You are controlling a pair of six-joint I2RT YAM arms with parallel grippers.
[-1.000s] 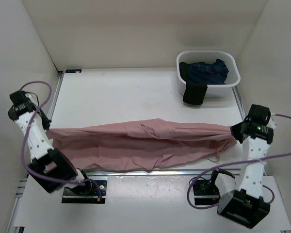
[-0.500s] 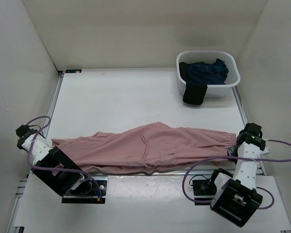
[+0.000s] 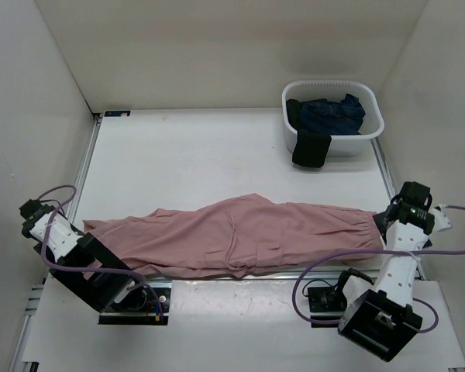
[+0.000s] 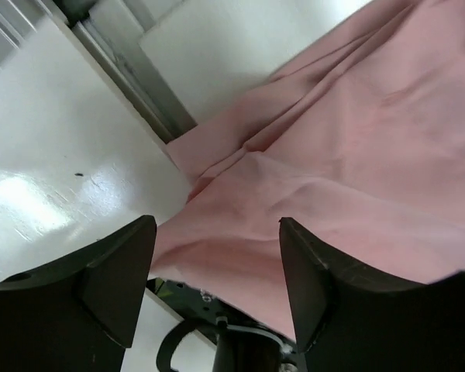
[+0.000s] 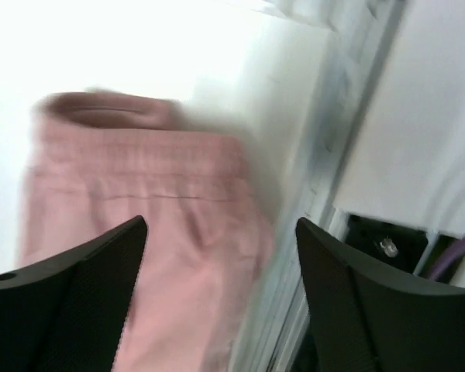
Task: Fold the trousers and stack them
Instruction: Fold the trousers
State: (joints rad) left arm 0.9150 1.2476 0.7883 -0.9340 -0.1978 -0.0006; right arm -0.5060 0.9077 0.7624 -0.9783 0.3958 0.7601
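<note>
Both arms are sitting lower than a second ago, and the long dusty-pink thin-fabric trousers, which were being stretched taut between the two closed grippers, are now lying slack on the white table with both grippers let go of them.

At the far left, the left gripper is hanging just above the leg end of the trousers. Its jaws are standing apart with nothing between them, and the pink cloth is showing below the gap, beside the grey metal rail at the table's edge.

The trousers are running sideways across the near part of the table, their near edge lying along the front rail. The legs are pointing left and the gathered waistband is pointing right. The cloth is bunching highest around the middle.

Farther right, in the back corner, a white rectangular plastic tub is standing well apart from the trousers. A crumpled dark blue garment is lying inside it, and a black cloth is hanging over its near rim and down the outside wall.

At the far right, the right gripper is hovering over the waistband end. That view is blurred, but its jaws are standing wide with nothing held.

Counting: one pair of trousers, one tub, two pieces of cloth at the tub, two arms.
</note>
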